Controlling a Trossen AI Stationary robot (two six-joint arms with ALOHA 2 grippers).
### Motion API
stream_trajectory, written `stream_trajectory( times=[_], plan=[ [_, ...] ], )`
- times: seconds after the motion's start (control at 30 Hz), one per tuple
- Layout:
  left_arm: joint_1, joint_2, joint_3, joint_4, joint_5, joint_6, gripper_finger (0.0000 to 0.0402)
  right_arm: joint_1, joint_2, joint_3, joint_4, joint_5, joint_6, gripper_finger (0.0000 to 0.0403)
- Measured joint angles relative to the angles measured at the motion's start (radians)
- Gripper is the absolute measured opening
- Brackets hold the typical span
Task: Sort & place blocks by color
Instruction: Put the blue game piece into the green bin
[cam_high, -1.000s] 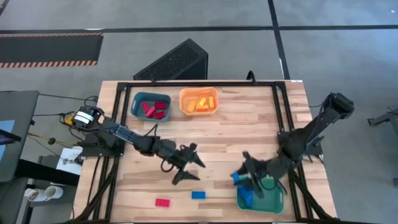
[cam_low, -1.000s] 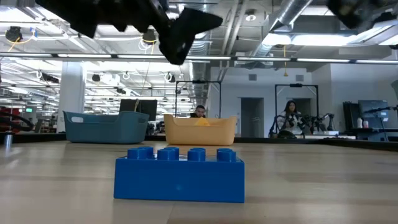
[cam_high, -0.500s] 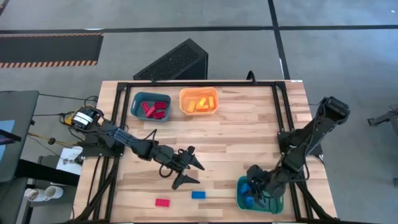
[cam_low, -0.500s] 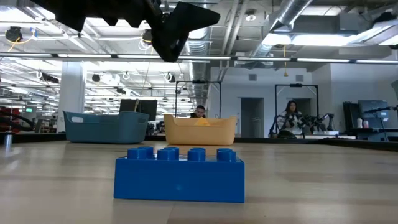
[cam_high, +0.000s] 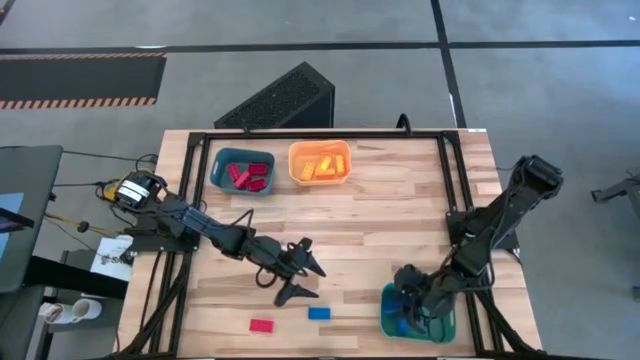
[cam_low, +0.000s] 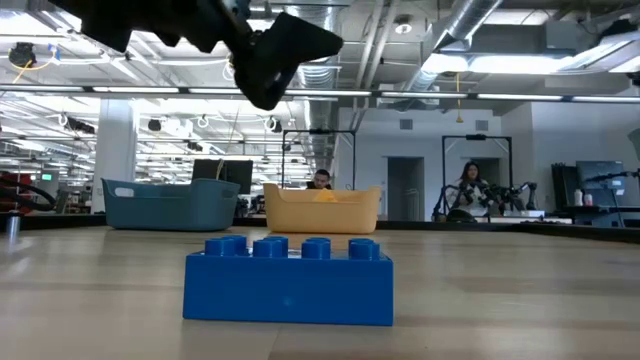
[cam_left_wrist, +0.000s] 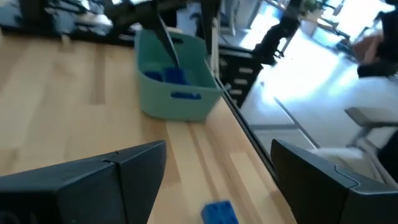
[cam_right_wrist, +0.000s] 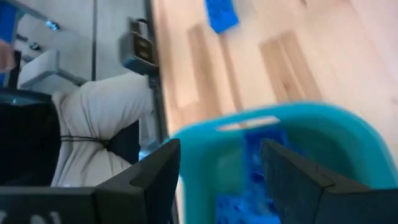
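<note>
The left gripper (cam_high: 296, 276) hangs above the wooden table (cam_high: 390, 215) with its two dark fingers (cam_left_wrist: 93, 183) spread wide apart and nothing between them. Just ahead of it, toward the table's near edge, a blue block (cam_high: 319, 313) lies flat on bare wood, and a red block (cam_high: 262, 325) lies a little to its left, closer still to that edge; the two are near each other but not touching. In the low view the blue block (cam_low: 288, 279) sits studs up with open tabletop on both sides, and the left gripper (cam_low: 285, 48) is well above it.

The right gripper (cam_high: 408, 300) is over the green bin (cam_high: 447, 330) at the table's near right corner, its fingers (cam_right_wrist: 149, 180) parted and empty (the wrist view looks straight past them down into the bin). Blue blocks (cam_high: 396, 318) lie inside the bin, by its left wall. The bin sits close to the table's near edge and just beside the black frame rail on the right.

The middle of the table is open wood from the two loose blocks up to the far edge. There, a teal bin (cam_high: 243, 171) holds red blocks (cam_high: 249, 176), and an orange bin (cam_high: 320, 162) just to its right holds yellow and orange blocks (cam_high: 323, 166); the two bins stand close together without touching.
</note>
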Motion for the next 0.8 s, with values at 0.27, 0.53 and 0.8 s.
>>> stream_trajectory(
  times=[0.27, 0.53, 0.8],
  plan=[
    [-0.02, -0.109, -0.001, -0.251, -0.002, -0.008, 0.0272, -0.069, 0.013, 0.118, -0.008, 0.101, -0.27, 0.023],
    [-0.091, -0.303, -0.001, -0.538, -0.233, -0.064, 0.0272, -0.239, 0.19, 0.124, 0.264, -0.054, -0.467, 0.023],
    [-0.199, -0.439, -0.001, -0.62, -0.473, -0.015, 0.0272, -0.329, 0.431, 0.312, 0.248, -0.201, -0.604, 0.023]
  ],
)
